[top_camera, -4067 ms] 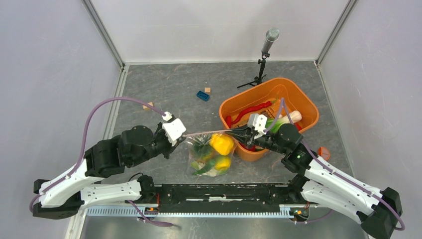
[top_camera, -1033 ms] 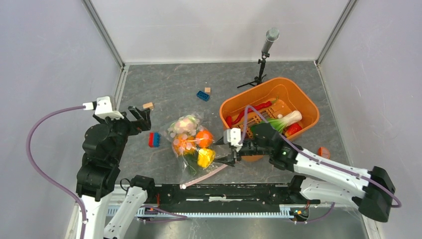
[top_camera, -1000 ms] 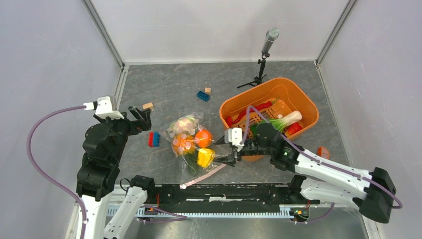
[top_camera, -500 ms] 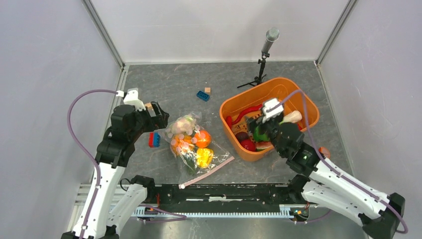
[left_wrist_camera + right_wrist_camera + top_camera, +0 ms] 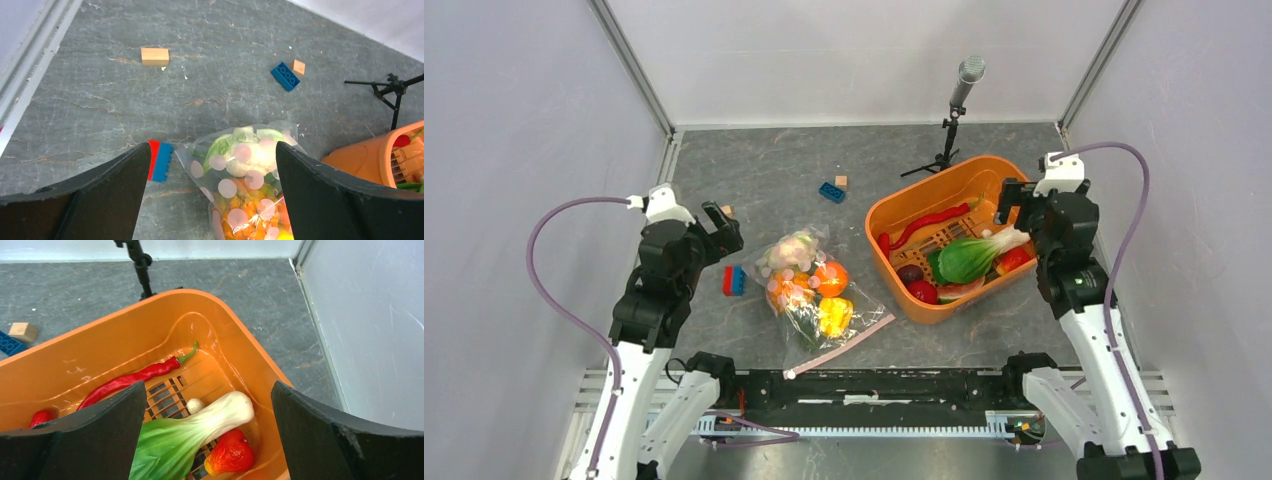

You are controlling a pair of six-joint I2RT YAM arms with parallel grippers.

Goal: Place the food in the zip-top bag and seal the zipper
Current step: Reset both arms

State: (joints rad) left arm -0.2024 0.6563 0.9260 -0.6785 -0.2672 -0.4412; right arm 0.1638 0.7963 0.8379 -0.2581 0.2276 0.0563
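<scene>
The zip-top bag point(image 5: 819, 295) lies flat on the table between the arms, free of both grippers. Inside it I see food: a white cauliflower point(image 5: 250, 152), an orange point(image 5: 831, 278) and a yellow pepper point(image 5: 834, 317). Its pink zipper point(image 5: 839, 347) lies along the near end. My left gripper point(image 5: 722, 226) hovers open just left of the bag point(image 5: 240, 175), empty point(image 5: 212, 150). My right gripper point(image 5: 1014, 200) hangs open and empty point(image 5: 208, 387) over the orange basket point(image 5: 150, 310). The basket holds a bok choy point(image 5: 200, 430), a red chili point(image 5: 135, 380) and a red piece point(image 5: 227, 455).
A red-and-blue brick point(image 5: 733, 281) lies left of the bag. A blue brick point(image 5: 285, 76) and a small tan block point(image 5: 298, 66) sit farther back, and another tan block point(image 5: 155, 56) lies at the left. A microphone stand point(image 5: 954, 120) rises behind the basket.
My right gripper has opened, left the bag's side and swung back and right over the basket. The left arm has shifted a little. The bag lies where it was.
</scene>
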